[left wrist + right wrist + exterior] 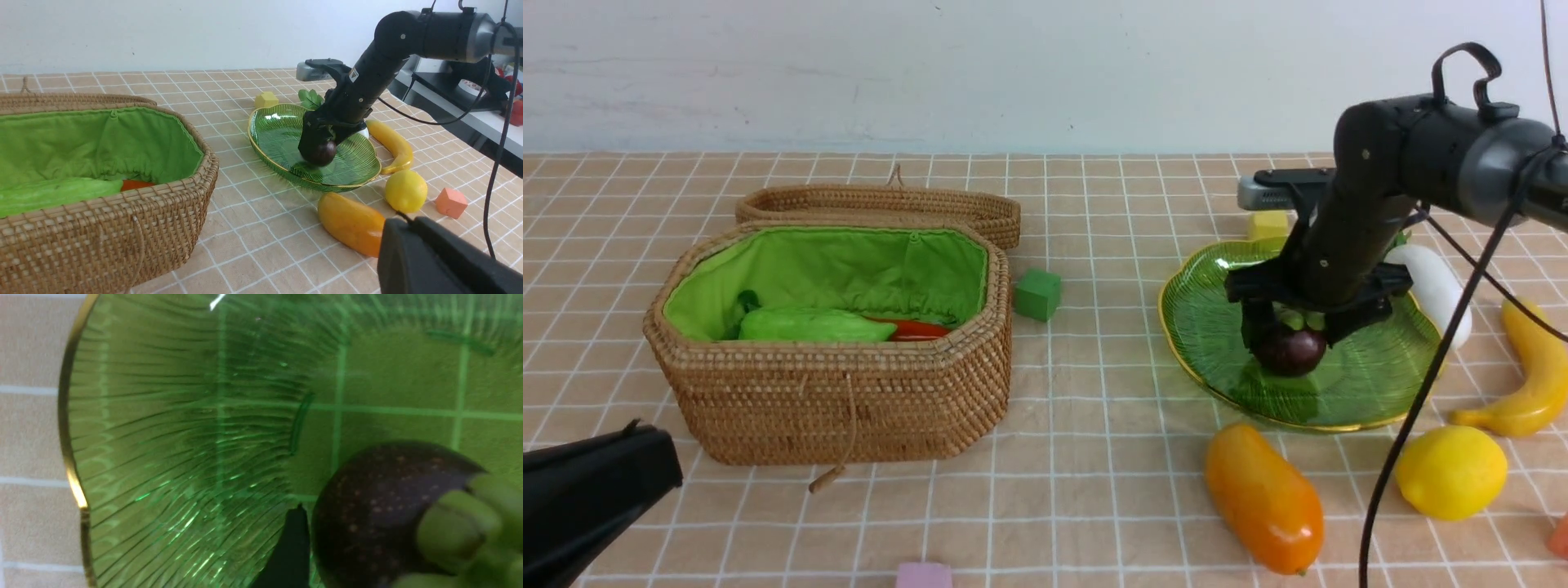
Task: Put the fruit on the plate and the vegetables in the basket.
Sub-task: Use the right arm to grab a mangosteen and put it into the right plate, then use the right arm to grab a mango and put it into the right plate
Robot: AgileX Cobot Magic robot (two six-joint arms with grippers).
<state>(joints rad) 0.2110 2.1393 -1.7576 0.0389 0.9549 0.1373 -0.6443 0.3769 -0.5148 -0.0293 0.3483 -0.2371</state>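
Beyond the right fingers, we see the green glass plate; beneath it spreads the table [1086, 506], its tan surface crossed by a white grid.

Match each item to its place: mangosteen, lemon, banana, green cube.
1. mangosteen
2. lemon
3. banana
4. green cube

A. on the tabletop, beside the wicker basket
B. between the right gripper's fingers, over the green plate
C. on the tabletop, nearest the orange-pink cube
D. on the tabletop, right of the white radish

Pairs: 1-B, 2-C, 3-D, 4-A
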